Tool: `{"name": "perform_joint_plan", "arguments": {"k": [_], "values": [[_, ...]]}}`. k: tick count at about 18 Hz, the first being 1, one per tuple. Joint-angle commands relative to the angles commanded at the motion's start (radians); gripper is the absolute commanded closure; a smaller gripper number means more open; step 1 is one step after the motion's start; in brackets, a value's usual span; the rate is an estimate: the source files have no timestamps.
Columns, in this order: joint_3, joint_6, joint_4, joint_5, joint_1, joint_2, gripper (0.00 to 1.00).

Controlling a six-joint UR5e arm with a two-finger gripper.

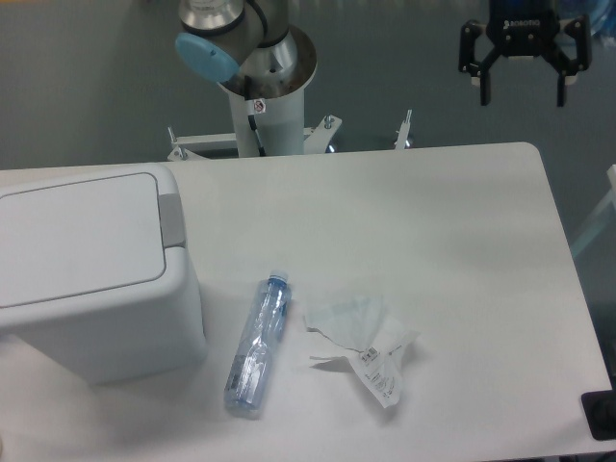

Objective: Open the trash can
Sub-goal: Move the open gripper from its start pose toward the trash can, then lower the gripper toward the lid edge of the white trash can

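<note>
Trash can [91, 274] at table's [462, 241] left, bottle [258, 344] then wrapper [364, 344] to its right.

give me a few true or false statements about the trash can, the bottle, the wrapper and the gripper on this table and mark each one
1. The trash can has its lid shut. True.
2. The gripper is pressing the grey push tab. False: it hangs above the table's far right, well away from the tab, jaws open and empty.
3. The plastic bottle stands upright. False: it lies on its side, to the right of the trash can.
4. A crumpled wrapper lies to the right of the bottle. True.
5. The bottle is inside the trash can. False: it lies on the table.
</note>
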Motion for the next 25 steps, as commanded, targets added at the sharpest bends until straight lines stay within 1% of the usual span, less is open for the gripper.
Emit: {"name": "perform_joint_plan", "arguments": {"k": [3, 7, 8, 10, 12, 13, 15, 17, 19, 21, 23, 25], "values": [[0.008, 0.0, -0.003, 0.003, 0.0, 0.002, 0.0], [-0.005, -0.005, -0.001, 0.003, -0.018, 0.003, 0.0], [-0.005, -0.005, -0.001, 0.002, -0.026, 0.003, 0.0], [-0.003, -0.026, -0.009, 0.009, -0.064, 0.011, 0.0], [-0.008, -0.162, -0.005, 0.02, -0.074, 0.029, 0.0], [-0.005, -0.205, -0.005, 0.018, -0.081, 0.029, 0.0], [-0.006, -0.238, -0.008, 0.021, -0.127, 0.032, 0.0], [-0.008, -0.279, -0.02, 0.023, -0.141, 0.038, 0.0], [-0.011, -0.423, -0.02, 0.014, -0.17, 0.048, 0.0], [-0.014, -0.567, -0.012, 0.011, -0.234, 0.043, 0.0], [-0.015, -0.684, -0.008, 0.003, -0.287, 0.04, 0.0], [-0.015, -0.78, -0.008, -0.04, -0.32, 0.038, 0.0]]}}
